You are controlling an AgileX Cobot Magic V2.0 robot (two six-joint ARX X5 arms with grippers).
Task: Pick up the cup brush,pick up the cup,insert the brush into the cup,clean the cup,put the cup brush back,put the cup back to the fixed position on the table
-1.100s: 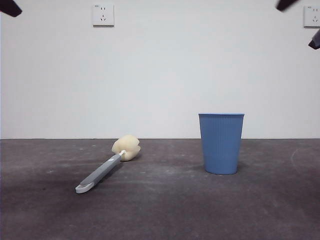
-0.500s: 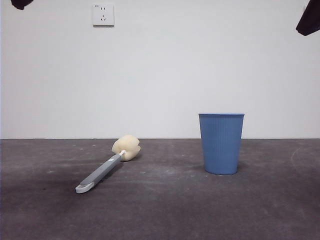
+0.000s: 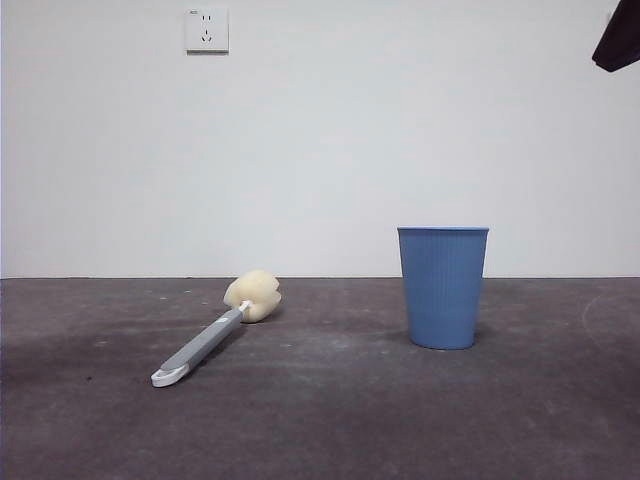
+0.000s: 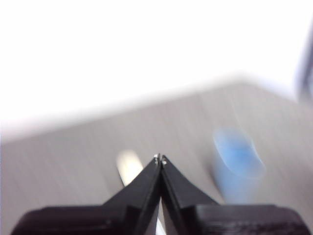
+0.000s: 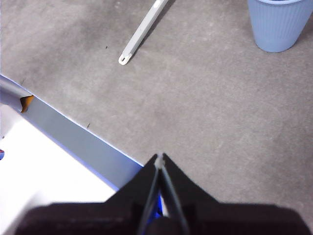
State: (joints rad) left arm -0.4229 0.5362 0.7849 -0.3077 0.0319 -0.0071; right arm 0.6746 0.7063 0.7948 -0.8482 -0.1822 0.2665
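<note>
While upright, ribbed blue cup [image 3: 442, 287], cream-headed cup brush [image 3: 214, 326] lying flat

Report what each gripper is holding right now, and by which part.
Nothing is held. The left gripper and right gripper are both shut on nothing, up off the table. The cup brush lies flat and the cup stands upright, both untouched.
</note>
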